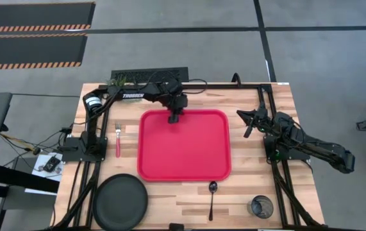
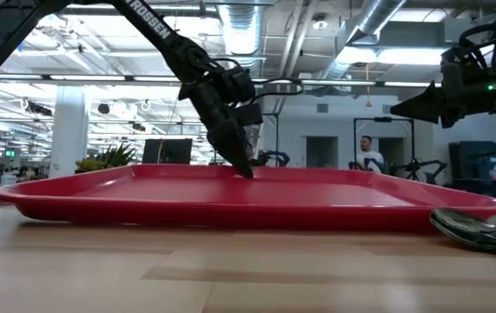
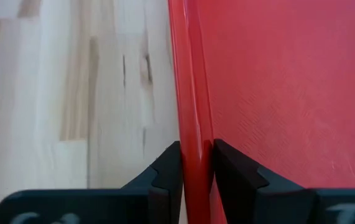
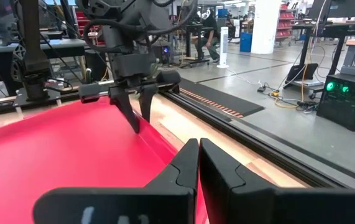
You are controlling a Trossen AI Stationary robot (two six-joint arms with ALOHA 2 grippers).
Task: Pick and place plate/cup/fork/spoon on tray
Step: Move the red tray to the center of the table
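The red tray point(image 1: 184, 145) lies tilted in the middle of the table. My left gripper point(image 1: 174, 117) is at the tray's far rim, shut on it. My right gripper point(image 1: 247, 131) hangs shut and empty above the table, right of the tray. The black plate point(image 1: 120, 201) rests at the near left. The red-handled fork point(image 1: 118, 140) lies left of the tray. The dark spoon point(image 1: 212, 199) lies near the tray's near edge, also in the low view point(image 2: 473, 230). The tinted cup point(image 1: 261, 206) stands at the near right. My left gripper pinches the tray's far rim point(image 3: 194, 134) between its two fingers, one finger point(image 3: 168, 171) outside the tray and one point(image 3: 233, 171) inside. The fingers point down from above and stand across the rim. The tray's far edge is raised off the table.
A black frame runs along the table's left, far and right edges point(image 1: 269, 115). Bare wood shows between the tray and the plate, spoon and cup. A person point(image 2: 368, 155) stands far off in the room behind.
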